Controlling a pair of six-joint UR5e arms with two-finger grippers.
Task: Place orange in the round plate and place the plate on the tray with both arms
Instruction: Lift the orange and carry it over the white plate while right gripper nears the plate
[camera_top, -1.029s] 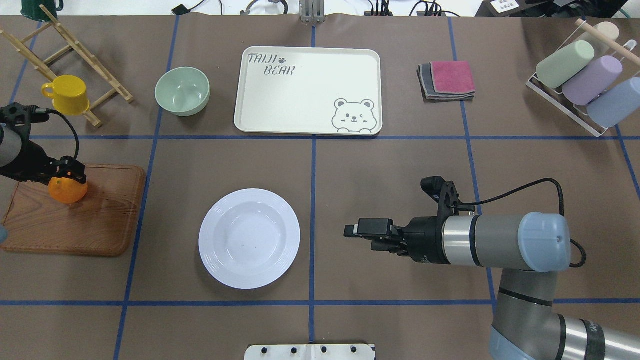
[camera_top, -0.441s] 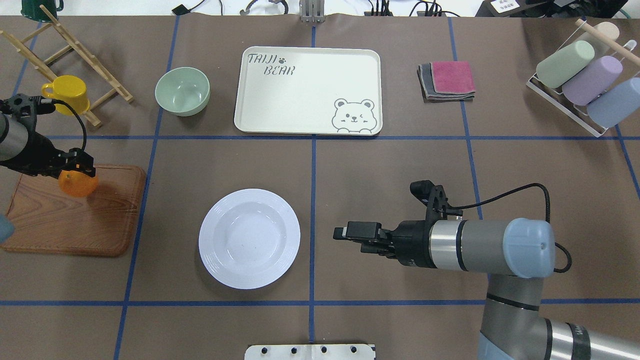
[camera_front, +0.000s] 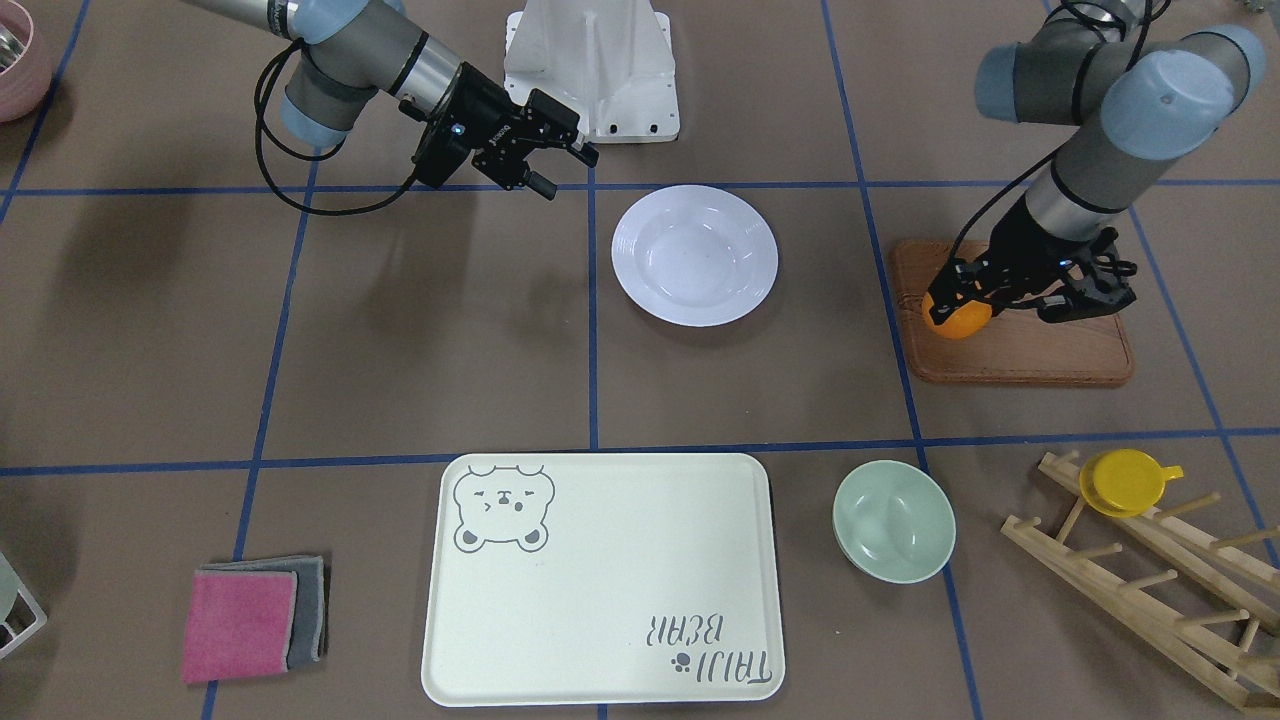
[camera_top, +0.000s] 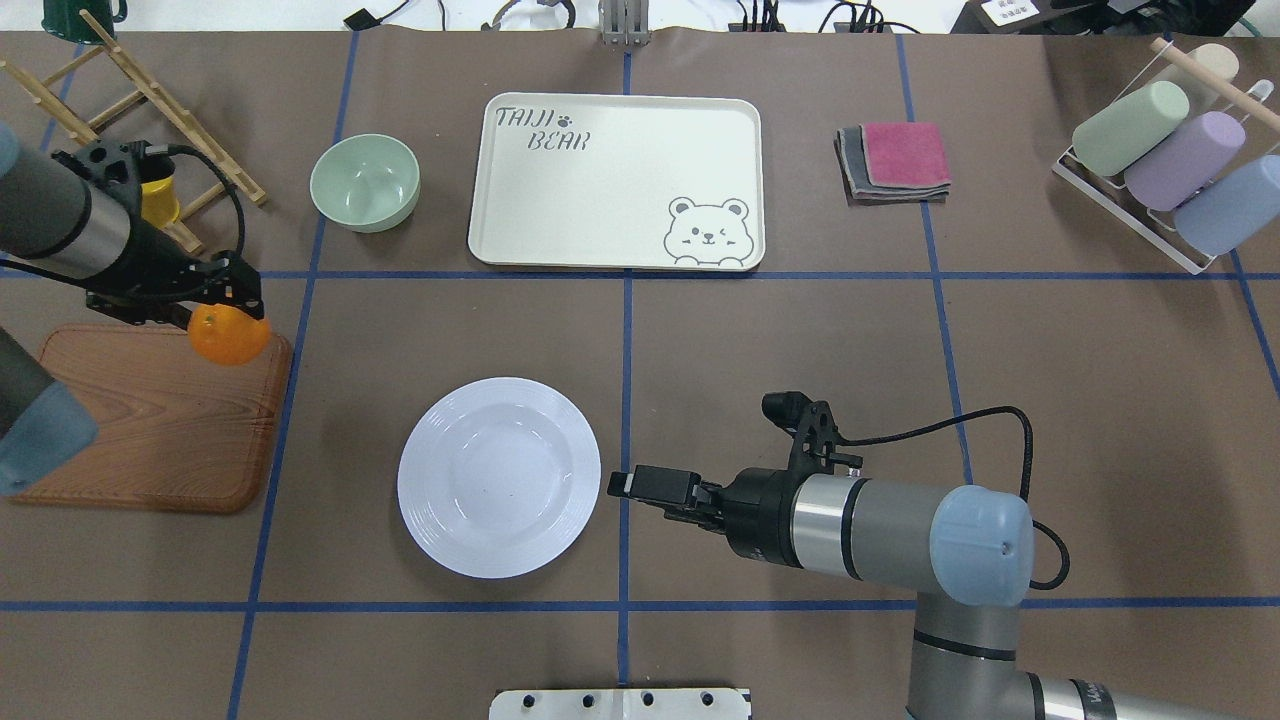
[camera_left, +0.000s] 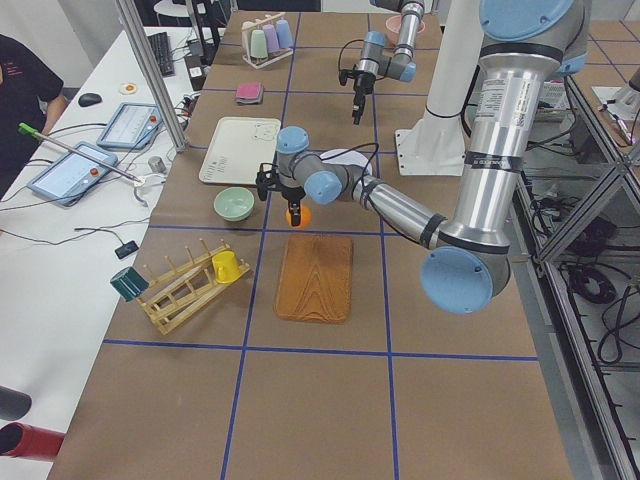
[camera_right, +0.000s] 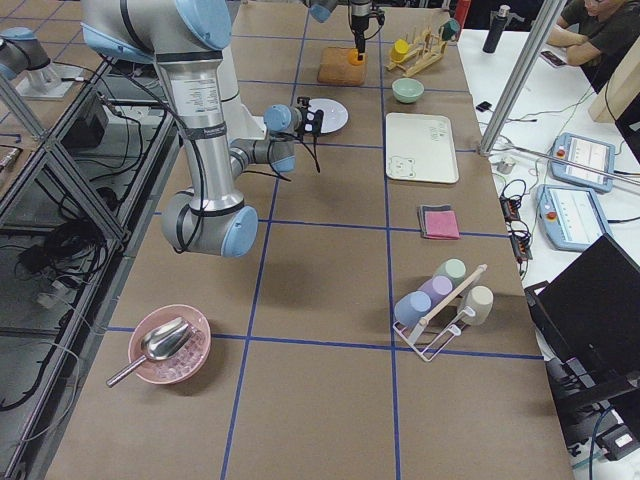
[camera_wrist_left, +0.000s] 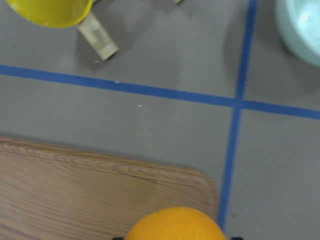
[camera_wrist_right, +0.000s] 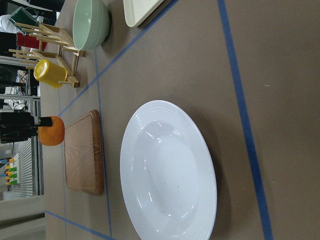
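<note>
The orange (camera_top: 228, 334) hangs in my left gripper (camera_top: 224, 318), which is shut on it, lifted over the far right corner of the wooden board (camera_top: 150, 430). In the left wrist view the orange (camera_wrist_left: 175, 226) fills the bottom edge above that corner. The white round plate (camera_top: 498, 477) lies bare on the table between the arms. My right gripper (camera_top: 612, 484) is open, held tilted well above the table, just right of the plate's rim, not touching it. The cream bear tray (camera_top: 615, 180) lies beyond the plate, with nothing on it. From the front, orange (camera_front: 955, 315) and plate (camera_front: 694, 255) are well apart.
A pale green bowl (camera_top: 364, 182) sits left of the tray. A wooden rack (camera_top: 180, 110) with a yellow cup (camera_top: 158, 198) stands at the far left, just behind my left wrist. Folded cloths (camera_top: 895, 160) and a rack of pastel cups (camera_top: 1170, 150) occupy the far right.
My left gripper has lifted the orange off the board and carried it right and farther away. My right gripper has slid left, close to the plate's right rim.
</note>
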